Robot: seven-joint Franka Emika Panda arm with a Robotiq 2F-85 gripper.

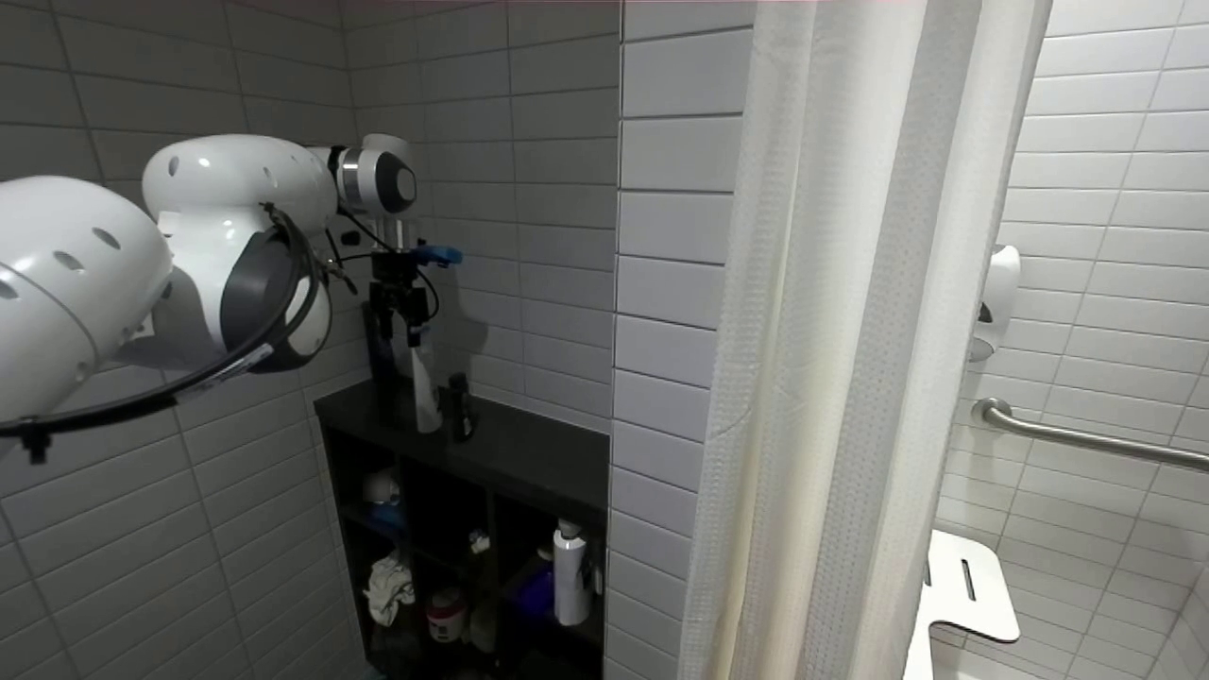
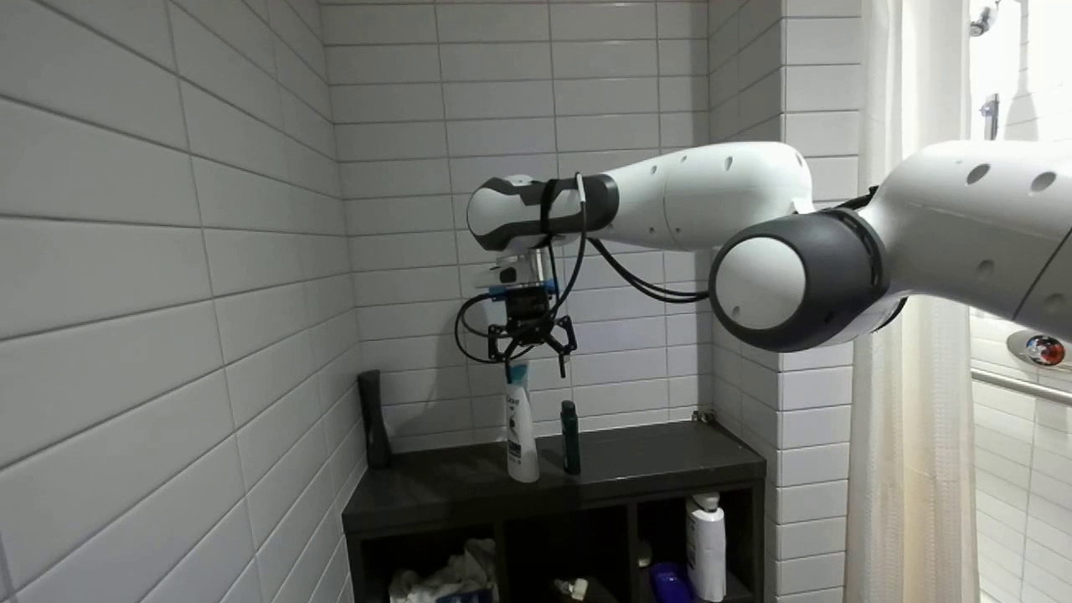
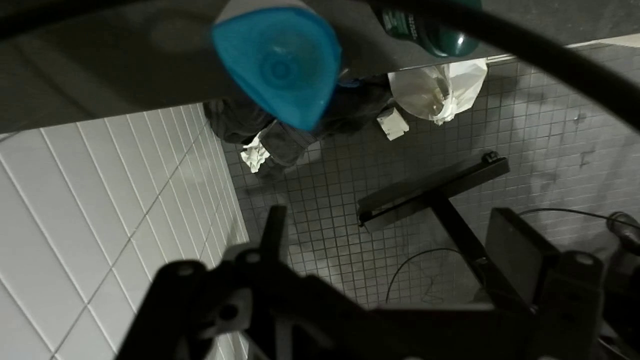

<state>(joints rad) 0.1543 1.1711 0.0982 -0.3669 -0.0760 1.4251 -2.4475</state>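
White plastic, by its look, makes up the bottle (image 2: pixel 521 440) standing on a black cabinet (image 2: pixel 653 450) in an exterior view, with a small green bottle (image 2: pixel 570 440) just beside it. The gripper (image 2: pixel 536 374) is spread wide at cap height; one finger (image 2: pixel 507 371) lines up with the blue cap (image 2: pixel 520 374), touching or apart I cannot tell from here.

In an exterior view with a wide curtain (image 1: pixel 822 378), the arm (image 1: pixel 236 179) reaches over the cabinet and the gripper hangs by the bottle's top, too dark to show the gap.

In the wrist view the cap sits apart from the fingers (image 3: pixel 274 230), and nothing is held. The bottle will probably be smooth and slippery, firm yet a little squeezable, heavier if full, and apt to tip. The upper body, just under the cap, seems the best place to take hold.
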